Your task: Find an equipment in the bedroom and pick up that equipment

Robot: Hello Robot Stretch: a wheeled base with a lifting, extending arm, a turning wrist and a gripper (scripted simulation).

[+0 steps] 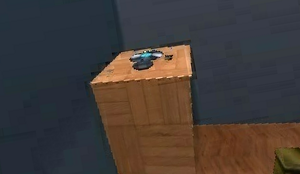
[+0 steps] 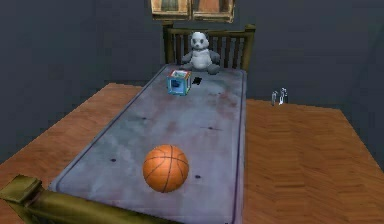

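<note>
An orange basketball [image 2: 166, 168] lies on the grey bed cover [image 2: 190, 125] near the foot of the bed in the arm side view. Farther up the bed sits a small boxy thing [image 2: 180, 82] in blue, white and red, and a grey-and-white teddy bear [image 2: 201, 49] leans against the wooden headboard [image 2: 240, 45]. In the forward view a tall wooden dresser [image 1: 151, 115] stands in the corner of dark blue walls, with small dark and blue-green things [image 1: 147, 58] on its top.
A wooden floor [image 2: 300, 160] runs on both sides of the bed. A small pale thing [image 2: 279, 96] stands on the floor by the far wall. The olive-coloured top of a bedpost shows at the forward view's lower right. The bed's olive footboard [image 2: 60, 203] crosses the bottom.
</note>
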